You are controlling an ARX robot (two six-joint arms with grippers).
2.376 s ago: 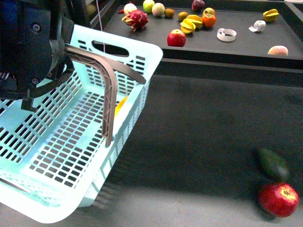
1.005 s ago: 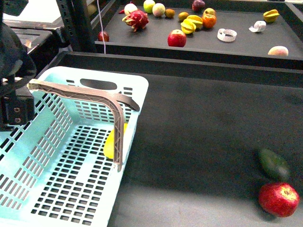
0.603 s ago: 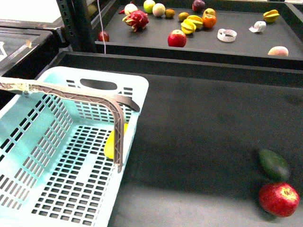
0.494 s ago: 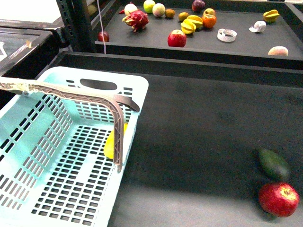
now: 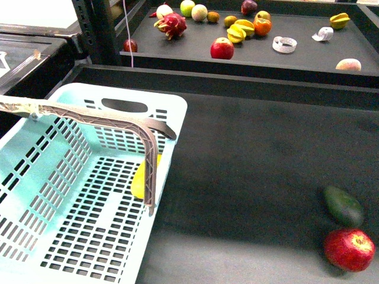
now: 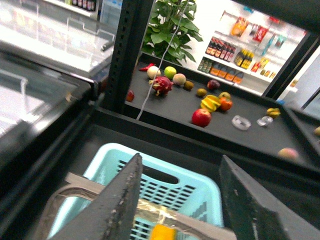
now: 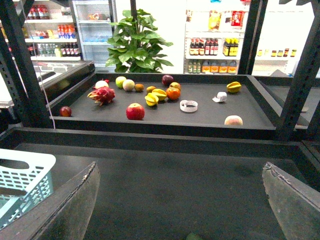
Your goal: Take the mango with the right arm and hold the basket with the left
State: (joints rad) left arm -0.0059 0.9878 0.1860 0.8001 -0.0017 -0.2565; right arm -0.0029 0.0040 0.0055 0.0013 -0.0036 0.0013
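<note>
Left end effector (image 6: pixel 177 200): fingers about half open, nothing between them. It hangs above the light-blue basket (image 5: pixel 35 177). In the left wrist view the brown basket handle (image 6: pixel 80 186) and a yellow-orange patch, the mango (image 6: pixel 162 233), sit directly below the gap between the fingers, not touching them.

Front view: mango (image 5: pixel 140 180) lies inside the basket, against its right wall, partly hidden behind the upright of the handle (image 5: pixel 151 171). Neither arm shows in this view.

Right end effector (image 7: pixel 180 200): fingers wide apart, empty. It is over the dark surface (image 5: pixel 254 171), well apart from the mango; only the basket's corner (image 7: pixel 25 175) shows at the edge of the right wrist view, mango not visible there.

Near the front right of the surface: red apple (image 5: pixel 349 249), with a dark green oval fruit (image 5: pixel 343 205) just behind it, close, contact unclear.

Far: raised tray (image 5: pixel 308 56) with loose fruit, among them another red apple (image 5: pixel 222 48) and a dragon fruit (image 5: pixel 170 24).

Versus 2.4 s ago: the basket was tilted up with the left arm filling the top left of the front view; now the basket sits flat and the arm is gone from that view. Mango has ended up lower in the basket. Since 0.6 s ago nothing visible has changed.
</note>
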